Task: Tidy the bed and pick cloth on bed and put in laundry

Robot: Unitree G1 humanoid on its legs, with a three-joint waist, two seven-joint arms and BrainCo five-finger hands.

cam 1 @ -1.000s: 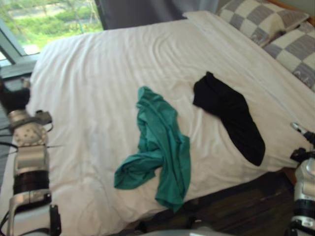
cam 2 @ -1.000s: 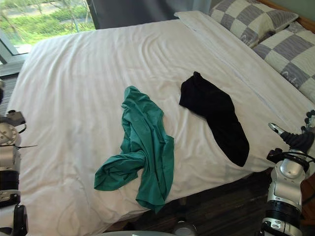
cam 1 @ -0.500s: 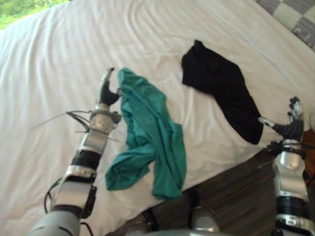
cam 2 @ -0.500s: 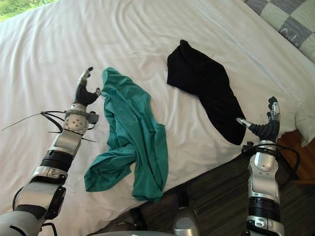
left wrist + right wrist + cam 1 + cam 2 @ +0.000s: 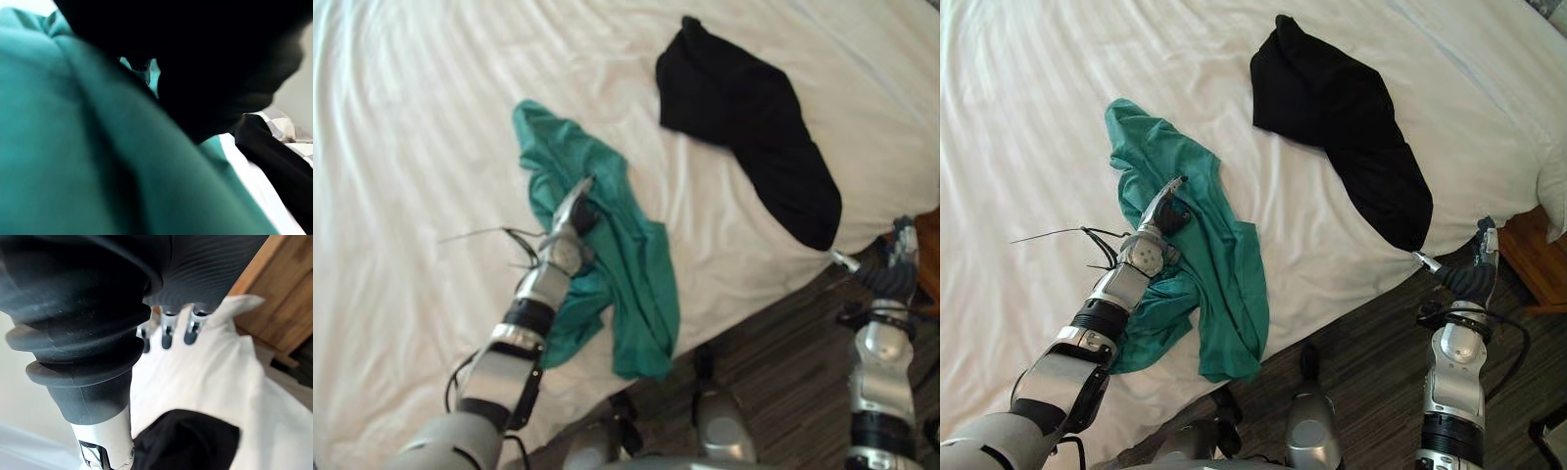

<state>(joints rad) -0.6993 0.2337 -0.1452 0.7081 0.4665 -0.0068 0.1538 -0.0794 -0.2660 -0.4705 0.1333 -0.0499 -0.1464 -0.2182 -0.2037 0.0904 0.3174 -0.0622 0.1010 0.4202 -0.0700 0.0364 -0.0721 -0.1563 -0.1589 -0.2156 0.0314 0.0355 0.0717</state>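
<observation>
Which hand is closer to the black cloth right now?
Right. The right hand hangs off the bed edge, just past the near end of the black cloth. The left hand lies on the green cloth, farther from the black one.

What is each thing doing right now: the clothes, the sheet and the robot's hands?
white sheet: wrinkled.
green cloth: crumpled, one end hanging over the bed's edge.
black cloth: lying untouched on the white sheet.
left hand: open, on the green cloth.
right hand: open, beside the bed, holding nothing.
</observation>
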